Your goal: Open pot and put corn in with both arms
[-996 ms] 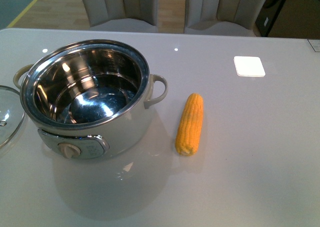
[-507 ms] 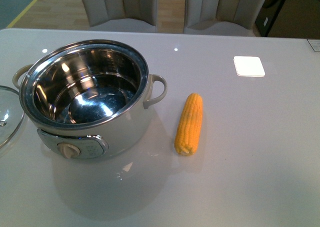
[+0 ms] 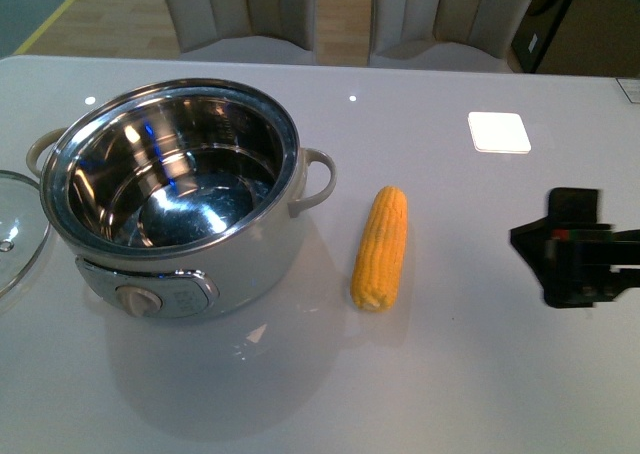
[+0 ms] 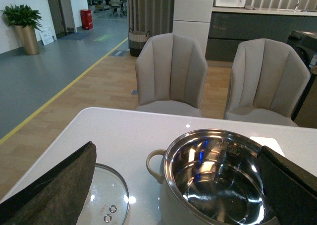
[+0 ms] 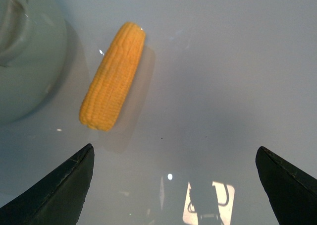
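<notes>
1. One cream-white pot (image 3: 255, 259) stands on the one desk (image 3: 450, 374). It has two loop handles (image 3: 318, 177) and one round dial (image 3: 138, 300).
2. One yellow corn cob (image 3: 380, 246).
3. One glass lid (image 3: 18, 236).
4. One white square pad (image 3: 498, 132).
5. Two pale upholstered chairs behind the desk: one chair (image 4: 171, 71) and a second chair (image 4: 270, 79).
6. Two robot hands, the left hand (image 4: 177, 148) and the right hand (image 3: 565, 249), each with two black fingers (image 4: 54, 190).
7. One potted plant (image 4: 22, 24).
</notes>
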### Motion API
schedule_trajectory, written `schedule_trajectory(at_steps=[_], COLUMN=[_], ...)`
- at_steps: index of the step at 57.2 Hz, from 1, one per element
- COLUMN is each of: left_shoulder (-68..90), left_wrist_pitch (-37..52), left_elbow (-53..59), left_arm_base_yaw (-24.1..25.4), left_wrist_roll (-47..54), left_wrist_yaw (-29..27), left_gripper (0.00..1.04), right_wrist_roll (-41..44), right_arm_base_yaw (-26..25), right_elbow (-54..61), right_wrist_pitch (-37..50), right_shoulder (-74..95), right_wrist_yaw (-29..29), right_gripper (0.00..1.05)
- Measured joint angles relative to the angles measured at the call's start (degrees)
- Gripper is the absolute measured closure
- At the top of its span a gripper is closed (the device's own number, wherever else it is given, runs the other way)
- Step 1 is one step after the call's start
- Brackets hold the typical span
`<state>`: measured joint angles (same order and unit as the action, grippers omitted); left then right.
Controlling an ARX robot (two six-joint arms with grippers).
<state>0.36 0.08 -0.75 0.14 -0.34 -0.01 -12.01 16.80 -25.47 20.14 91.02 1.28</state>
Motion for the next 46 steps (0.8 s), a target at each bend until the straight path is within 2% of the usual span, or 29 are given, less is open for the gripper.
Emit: schedule_trajectory(at_steps=[8,24,46], left_shoulder=[0.0,0.0,0.0], left_wrist_pitch=[0.0,0.0,0.0], left_elbow=[0.0,0.0,0.0], left_arm_base_yaw=[0.0,0.0,0.0], left_wrist_roll=[0.0,0.0,0.0], left_wrist_yaw=[0.0,0.0,0.0], left_gripper=[0.07,0.07,0.07], right_wrist_roll=[-4.4,-10.2,-13.8], right_arm_base_yaw=[4.2,8.9,10.9], right_elbow=[-9.4,-18.8,-29.4], right_wrist_pitch=[-2.4,-4.8,-6.1], right_shoulder=[13.4,23.6,36.2], right_wrist_yaw=[3.1,5.8,6.8], right_gripper=[0.09,0.09,0.09])
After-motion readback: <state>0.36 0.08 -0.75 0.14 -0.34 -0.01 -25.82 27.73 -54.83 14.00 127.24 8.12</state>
